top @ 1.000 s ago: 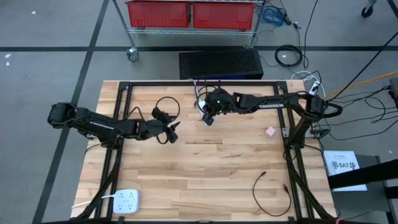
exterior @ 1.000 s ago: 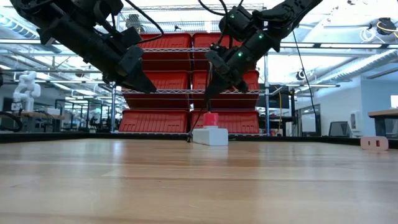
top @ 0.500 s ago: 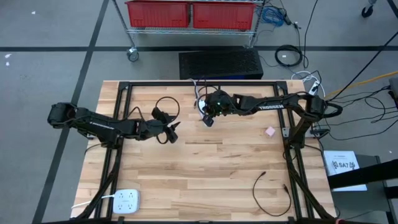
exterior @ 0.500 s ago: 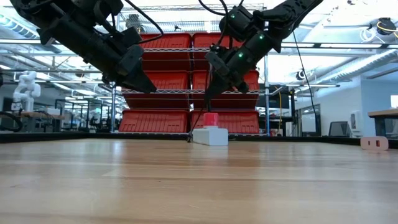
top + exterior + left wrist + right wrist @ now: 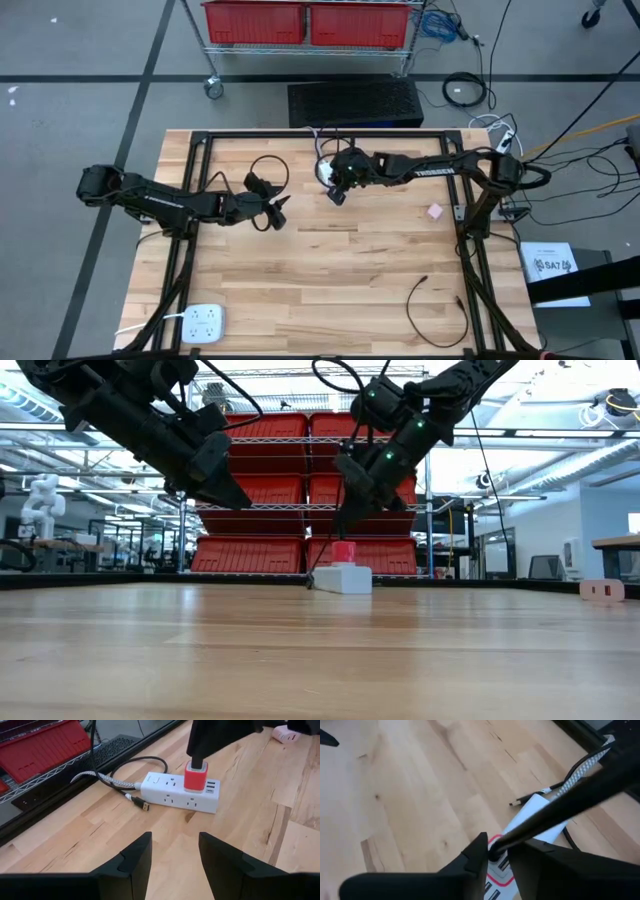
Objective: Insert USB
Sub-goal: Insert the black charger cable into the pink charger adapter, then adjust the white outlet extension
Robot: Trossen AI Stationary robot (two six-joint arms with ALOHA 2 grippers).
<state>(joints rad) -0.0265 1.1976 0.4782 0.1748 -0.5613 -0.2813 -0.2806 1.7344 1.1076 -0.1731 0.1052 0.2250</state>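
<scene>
My right hand (image 5: 345, 520) pinches a black cable just above the red USB charger (image 5: 196, 776) seated in the white power strip (image 5: 176, 793); seating the plug comes next. My left hand (image 5: 172, 862) hovers open, well apart.

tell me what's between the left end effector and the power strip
Mostly bare wood: the left wrist view shows tabletop and a black cable's USB plug between the left end effector and the power strip.

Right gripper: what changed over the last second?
The right gripper has shifted slightly to the right in the low view and its jaws have begun to ease apart around the thin black cable, above the red charger on the power strip. The left gripper stayed open, hovering.
</scene>
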